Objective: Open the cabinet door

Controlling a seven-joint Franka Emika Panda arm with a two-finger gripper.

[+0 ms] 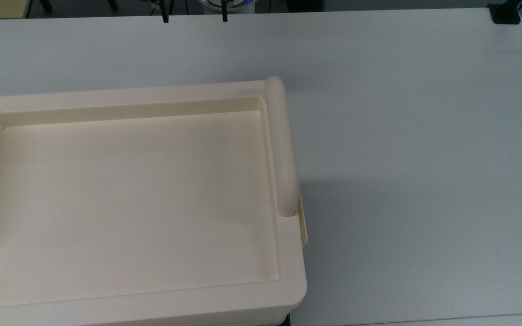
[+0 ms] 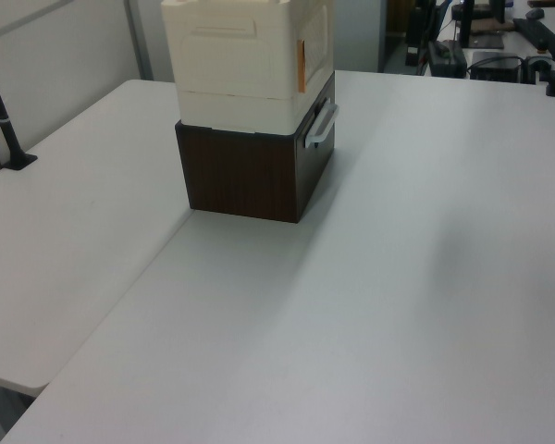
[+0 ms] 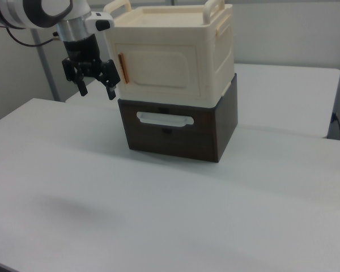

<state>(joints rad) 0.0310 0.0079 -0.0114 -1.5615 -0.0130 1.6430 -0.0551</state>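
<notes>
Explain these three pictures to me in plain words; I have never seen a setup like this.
This is a robot arm at a white table. Its black two-fingered gripper hangs open in the right view, holding nothing, just off the right view's left of a cream plastic cabinet.

The cabinet sits on top of a dark brown drawer box with a pale handle. Its door is the flat front panel with a rounded inset; it looks closed, with a thin orange strip along its edge nearest the gripper.

The top view looks straight down onto the cabinet's tray-like top and its thick bar handle. The left view looks at the stack from the side, across the table. The right view faces the door.
</notes>
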